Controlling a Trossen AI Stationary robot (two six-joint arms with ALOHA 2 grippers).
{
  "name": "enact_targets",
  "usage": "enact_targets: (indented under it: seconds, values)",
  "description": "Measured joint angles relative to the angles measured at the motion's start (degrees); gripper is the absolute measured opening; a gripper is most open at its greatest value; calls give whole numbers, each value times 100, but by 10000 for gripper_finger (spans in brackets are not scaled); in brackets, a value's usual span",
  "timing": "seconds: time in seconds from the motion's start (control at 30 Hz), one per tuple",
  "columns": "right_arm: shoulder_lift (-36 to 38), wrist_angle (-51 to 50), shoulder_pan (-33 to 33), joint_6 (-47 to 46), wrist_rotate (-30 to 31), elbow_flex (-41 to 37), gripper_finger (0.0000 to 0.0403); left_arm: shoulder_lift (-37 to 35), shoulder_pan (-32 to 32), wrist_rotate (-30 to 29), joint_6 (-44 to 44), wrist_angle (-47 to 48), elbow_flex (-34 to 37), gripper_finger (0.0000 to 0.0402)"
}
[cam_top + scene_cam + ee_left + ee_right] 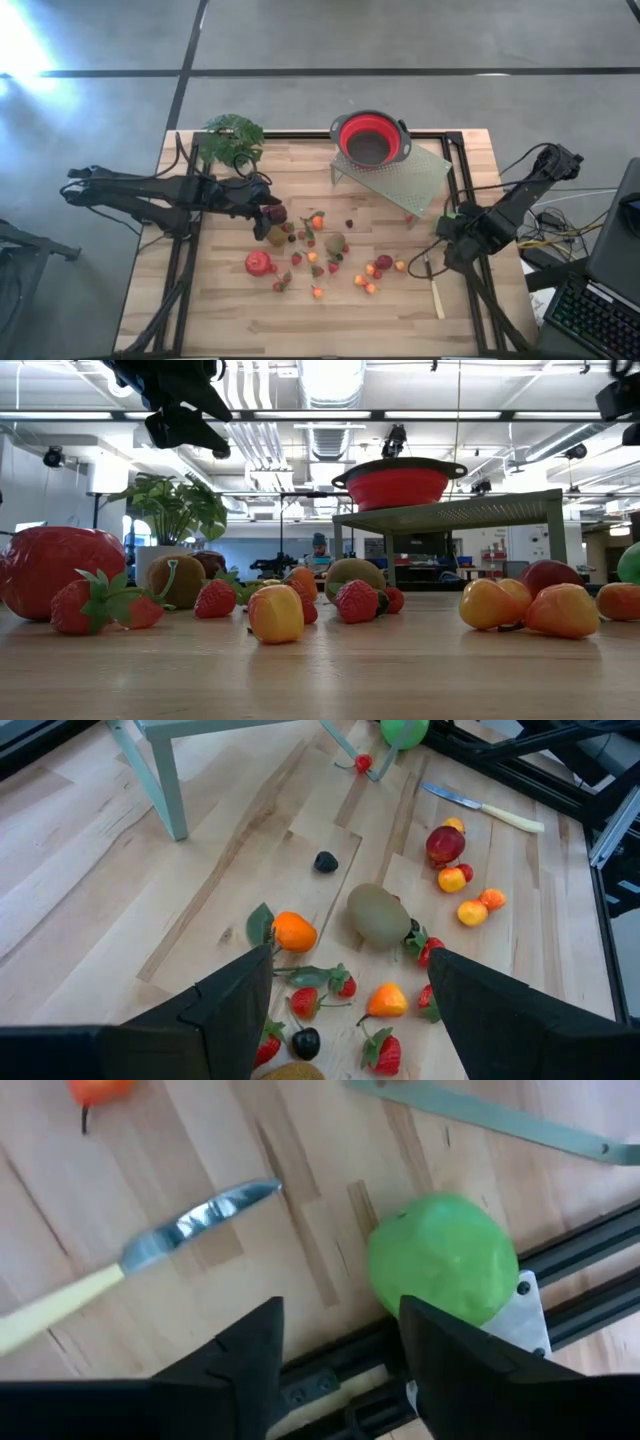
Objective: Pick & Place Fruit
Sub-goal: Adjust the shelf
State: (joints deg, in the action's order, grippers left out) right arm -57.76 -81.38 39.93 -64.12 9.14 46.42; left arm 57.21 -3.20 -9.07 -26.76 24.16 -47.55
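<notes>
The fruit (320, 250) lies scattered on the wooden table's middle: small strawberries, orange and yellow pieces, a brown kiwi (378, 913) and a large red fruit (258, 263). My left gripper (352, 960) hangs open above the left part of this scatter, holding nothing. My right gripper (340, 1315) points down near the table's right edge, open, with nothing between its fingers. A green round fruit (445, 1260) lies just past one fingertip, against the black frame rail (590, 1250). Whether that finger touches it cannot be told.
A red colander (371, 138) stands on a pale green perforated rack (405, 172) at the far middle. A potted plant (232, 135) stands at the far left. A pale-handled knife (436, 292) lies near my right gripper. A keyboard (590, 320) sits off the table's right.
</notes>
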Motion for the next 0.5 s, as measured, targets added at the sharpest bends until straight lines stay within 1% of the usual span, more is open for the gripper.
enact_targets:
  seconds: [0.1, 0.2, 0.27, 0.33, 0.43, 0.5]
  values:
    - [-154, 184, -230, 2, 0, 110, 214, 0, 0, -1, 0, 0, 0, 273]
    - [-288, 632, -413, 232, 8, 224, 213, 0, 0, 1, 0, 0, 0, 273]
    - [-371, 1044, -515, 534, 136, 303, 205, 0, 0, 0, 0, 0, 0, 273]
    - [-451, 1344, -613, 775, 436, 390, 193, 0, 0, 0, 0, 0, 0, 273]
    - [-617, 1450, -823, 947, 913, 569, 171, 0, 1, -1, 0, 0, 0, 273]
    - [-719, 1448, -990, 984, 1108, 663, 152, 0, 0, -1, 0, 0, 0, 273]
